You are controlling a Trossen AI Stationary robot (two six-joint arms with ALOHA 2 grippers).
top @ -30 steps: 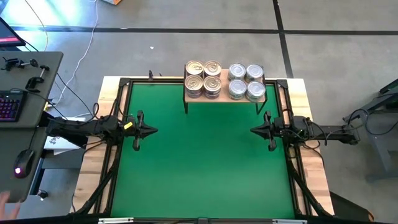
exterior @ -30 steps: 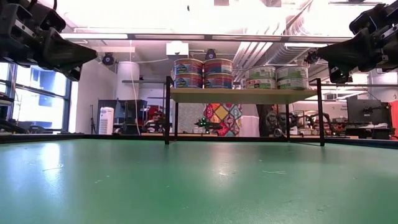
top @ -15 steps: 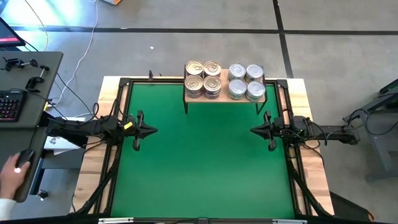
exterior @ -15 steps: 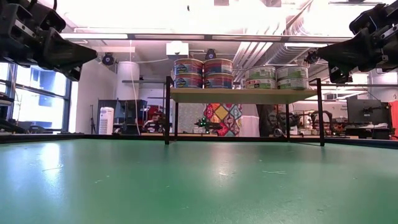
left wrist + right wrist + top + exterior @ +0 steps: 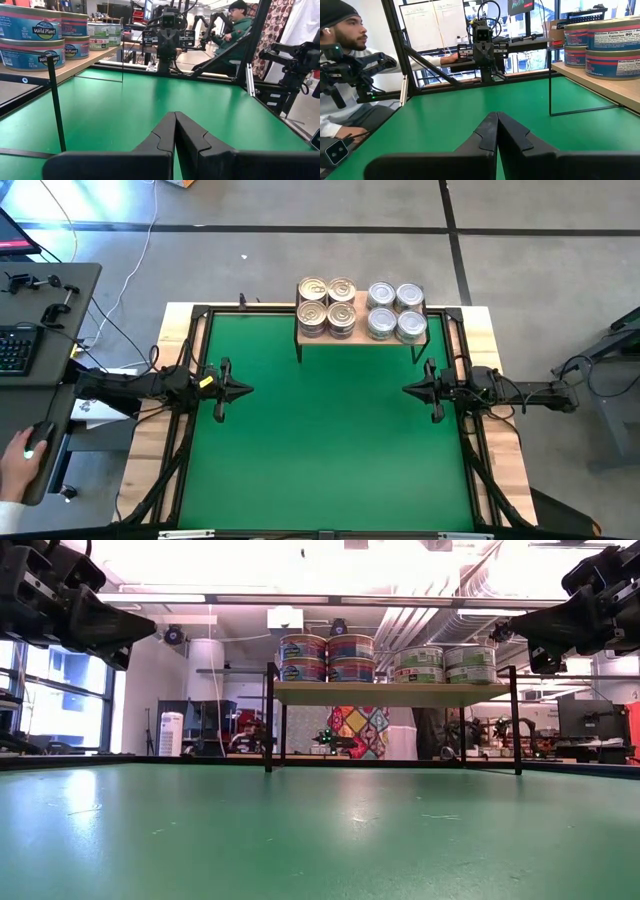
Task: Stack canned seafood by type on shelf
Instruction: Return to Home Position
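Golden-lidded round tins and silver-lidded round tins stand stacked apart on the light-wood shelf at the counter's far edge, so stacking looks finished; the left gripper and right gripper, both pressed together, hover near its left and right edges, needing only to settle home.

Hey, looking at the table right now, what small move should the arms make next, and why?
Probably none beyond holding where they are. The gold-lid cans and silver-lid cans stand in separate stacks on the shelf. The left pincer and right pincer are shut on nothing at the sides of the mat.
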